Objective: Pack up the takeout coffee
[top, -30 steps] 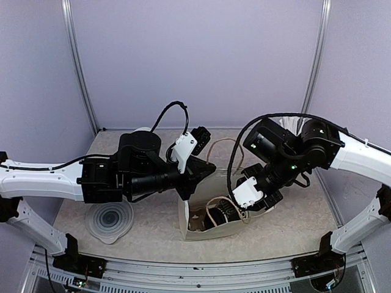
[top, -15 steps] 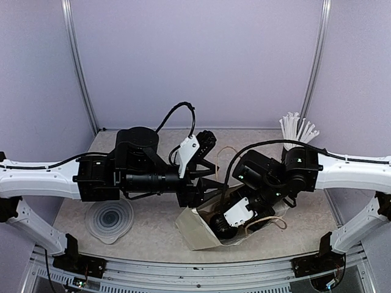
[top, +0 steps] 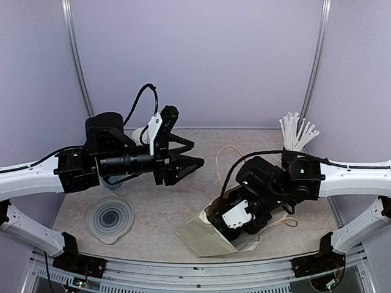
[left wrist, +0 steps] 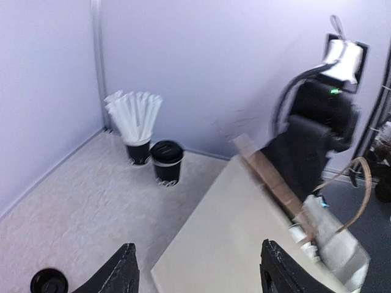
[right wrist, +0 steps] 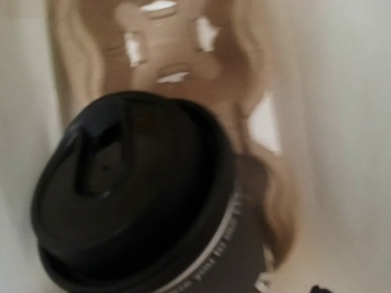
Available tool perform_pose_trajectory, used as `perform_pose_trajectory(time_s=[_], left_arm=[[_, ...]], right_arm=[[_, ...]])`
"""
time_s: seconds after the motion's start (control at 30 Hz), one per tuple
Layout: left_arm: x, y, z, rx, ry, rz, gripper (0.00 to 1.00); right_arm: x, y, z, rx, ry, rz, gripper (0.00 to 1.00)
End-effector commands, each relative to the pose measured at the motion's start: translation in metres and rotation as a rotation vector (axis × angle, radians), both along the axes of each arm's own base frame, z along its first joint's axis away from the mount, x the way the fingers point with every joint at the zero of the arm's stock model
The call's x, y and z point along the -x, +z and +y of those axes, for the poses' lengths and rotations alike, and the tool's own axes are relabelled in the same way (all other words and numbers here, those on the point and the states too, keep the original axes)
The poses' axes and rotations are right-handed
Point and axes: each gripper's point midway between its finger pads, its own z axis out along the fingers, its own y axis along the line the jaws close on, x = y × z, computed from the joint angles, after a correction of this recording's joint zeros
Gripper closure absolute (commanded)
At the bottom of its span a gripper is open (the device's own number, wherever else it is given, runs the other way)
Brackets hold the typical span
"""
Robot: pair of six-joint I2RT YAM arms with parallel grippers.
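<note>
top view: the left tool (top: 185, 162) hangs above the tabletop (top: 153, 207), its jaws spread wide with nothing between them. a pale paper bag (top: 201, 238) lies tipped on its side near the front edge. the right tool (top: 220, 227) reaches into the bag's mouth, and whether its jaws are open or closed cannot be told here. a cup of straws (top: 296, 130) stands at the back right.

left wrist view: both fingers (left wrist: 125, 271) stand well apart and empty above the bag's flat side. a second lidded cup (left wrist: 166, 162) stands just beside the straws in the far corner. a loose lid (left wrist: 49, 282) lies on the tabletop.

right wrist view: inside the bag, a lidded cup (right wrist: 134, 201) sits tilted in the brown carrier tray (right wrist: 183, 49). the picture is blurred, and the tool's own fingers do not show clearly.
</note>
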Motion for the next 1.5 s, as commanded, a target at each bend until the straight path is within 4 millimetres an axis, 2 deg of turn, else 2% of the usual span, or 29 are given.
perform_pose_trajectory(time_s=[0.0, 0.13, 0.33, 0.43, 0.5, 0.7, 0.87, 0.97, 1.1, 1.23, 1.3, 1.4, 1.47], left_arm=[[-0.046, -0.049, 0.026, 0.012, 0.123, 0.159, 0.34], [-0.076, -0.092, 0.042, -0.028, 0.208, 0.268, 0.36], [-0.082, -0.153, 0.026, -0.157, 0.183, 0.376, 0.37], [-0.081, -0.169, 0.015, -0.181, 0.149, 0.415, 0.37], [-0.08, -0.17, 0.009, -0.179, 0.136, 0.418, 0.37], [-0.081, -0.164, 0.002, -0.177, 0.121, 0.41, 0.37], [-0.086, -0.151, 0.007, -0.172, 0.154, 0.379, 0.37], [-0.092, -0.136, 0.015, -0.166, 0.198, 0.349, 0.37], [-0.103, -0.113, 0.035, -0.169, 0.298, 0.319, 0.37], [-0.106, -0.077, 0.053, -0.125, 0.354, 0.267, 0.36], [-0.095, -0.051, 0.056, -0.078, 0.307, 0.238, 0.35], [-0.072, -0.026, 0.049, -0.044, 0.179, 0.238, 0.35], [-0.063, -0.024, 0.042, -0.063, 0.121, 0.262, 0.35]], right_arm=[[0.013, -0.007, -0.007, -0.034, 0.058, -0.021, 0.2], [0.014, -0.016, -0.008, -0.037, 0.075, -0.03, 0.19], [0.007, -0.029, -0.005, -0.031, 0.066, -0.06, 0.09], [0.005, -0.039, -0.003, -0.008, 0.059, -0.053, 0.07], [0.005, -0.046, -0.004, 0.008, 0.051, -0.04, 0.06], [-0.003, -0.069, -0.008, 0.078, -0.011, 0.017, 0.03], [-0.011, -0.09, -0.012, 0.159, -0.093, 0.119, 0.03], [-0.013, -0.094, -0.01, 0.173, -0.123, 0.16, 0.12], [-0.015, -0.08, -0.003, 0.145, -0.118, 0.177, 0.29], [-0.016, -0.065, 0.003, 0.129, -0.108, 0.2, 0.41], [-0.015, -0.053, 0.009, 0.108, -0.096, 0.226, 0.45], [-0.014, -0.034, 0.016, 0.076, -0.081, 0.26, 0.54], [-0.012, -0.019, 0.02, 0.051, -0.065, 0.288, 0.59]])
